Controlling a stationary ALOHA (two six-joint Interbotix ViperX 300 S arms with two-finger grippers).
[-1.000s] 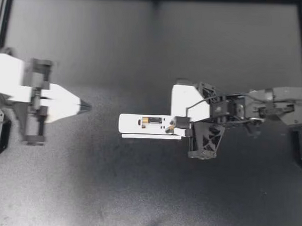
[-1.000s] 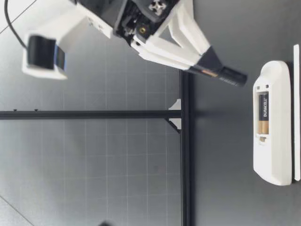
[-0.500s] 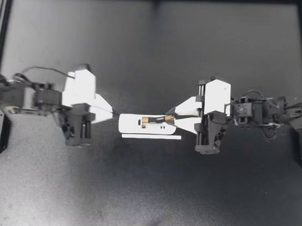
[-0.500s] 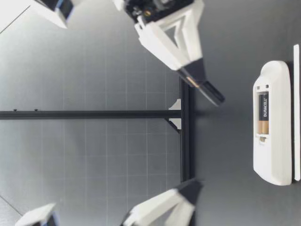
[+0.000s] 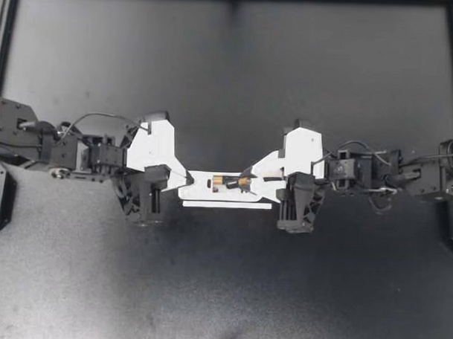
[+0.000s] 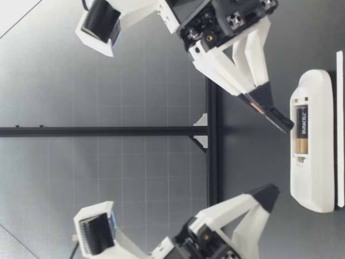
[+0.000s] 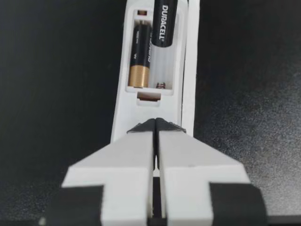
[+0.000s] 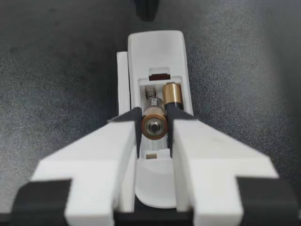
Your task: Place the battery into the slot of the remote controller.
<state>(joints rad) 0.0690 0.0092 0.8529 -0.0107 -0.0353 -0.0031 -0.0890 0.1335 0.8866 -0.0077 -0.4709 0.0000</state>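
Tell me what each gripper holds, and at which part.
My right gripper grips the battery by its sides, near one end. My left gripper is shut, holding nothing.

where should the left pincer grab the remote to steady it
Likely the remote at the plain end nearest my left pincer, across its straight long edges, from above. My right pincer holds the battery over the open slot, so the middle is taken; the white strip alongside may crowd one finger.
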